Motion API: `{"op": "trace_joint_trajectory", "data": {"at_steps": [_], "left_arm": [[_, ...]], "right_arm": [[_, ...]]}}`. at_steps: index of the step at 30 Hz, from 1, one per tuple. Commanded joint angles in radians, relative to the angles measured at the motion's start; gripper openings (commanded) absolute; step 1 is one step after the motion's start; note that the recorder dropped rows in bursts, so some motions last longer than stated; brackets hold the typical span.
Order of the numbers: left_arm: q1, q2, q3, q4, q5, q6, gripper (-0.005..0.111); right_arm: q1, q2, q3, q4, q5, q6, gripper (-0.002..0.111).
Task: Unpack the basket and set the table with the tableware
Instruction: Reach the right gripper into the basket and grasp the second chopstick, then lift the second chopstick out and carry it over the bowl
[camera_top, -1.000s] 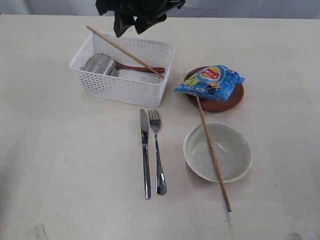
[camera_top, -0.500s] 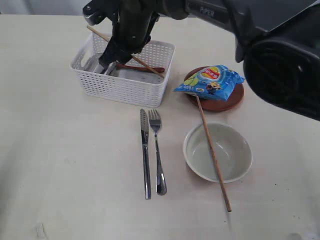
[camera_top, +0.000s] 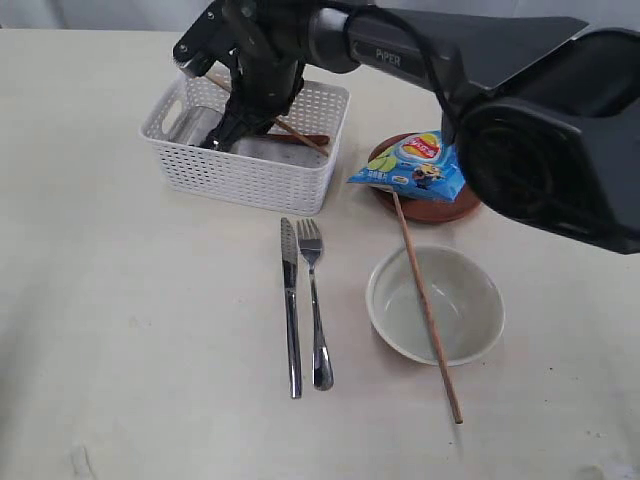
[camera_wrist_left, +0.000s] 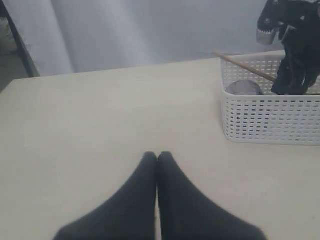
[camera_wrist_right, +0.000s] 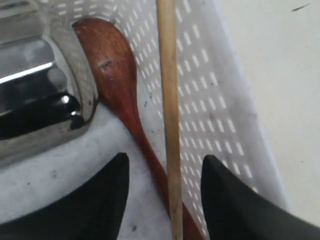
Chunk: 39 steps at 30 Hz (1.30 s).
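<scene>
In the basket (camera_top: 250, 175) near the table's (camera_top: 150, 330) far edge, the right pincer (camera_wrist_right: 164, 172) hangs spread astride the spoon (camera_wrist_right: 117, 80) handle and a chopstick (camera_wrist_right: 167, 75), both probably light, stiff and slim, best pinched mid-shaft, while the left pincer (camera_wrist_left: 157, 160) is pressed together.

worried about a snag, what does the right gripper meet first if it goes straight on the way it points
Probably the chopstick between the open jaws of the right gripper; the wooden spoon looks just beneath it.
</scene>
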Motion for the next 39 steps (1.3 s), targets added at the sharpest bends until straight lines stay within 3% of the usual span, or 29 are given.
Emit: {"op": "trace_joint_trajectory", "data": {"at_steps": [1, 12, 14, 18, 19, 39], "left_arm": [[-0.008, -0.003, 0.002, 0.005, -0.007, 0.0, 0.0], [-0.008, -0.003, 0.002, 0.005, -0.007, 0.0, 0.0], [-0.008, -0.003, 0.002, 0.005, -0.007, 0.0, 0.0], [-0.008, -0.003, 0.002, 0.005, -0.007, 0.0, 0.0], [-0.008, -0.003, 0.002, 0.005, -0.007, 0.0, 0.0], [-0.008, -0.003, 0.002, 0.005, -0.007, 0.0, 0.0]], "right_arm": [[0.003, 0.009, -0.005, -0.009, -0.04, -0.007, 0.044], [0.003, 0.032, -0.005, -0.016, -0.046, 0.008, 0.041], [0.003, 0.032, -0.005, -0.023, -0.046, 0.008, 0.031], [0.003, 0.032, -0.005, -0.039, -0.046, 0.008, 0.002], [0.003, 0.032, -0.005, -0.039, -0.044, 0.008, 0.0], [0.003, -0.079, -0.089, 0.03, 0.08, 0.01, 0.0]]}}
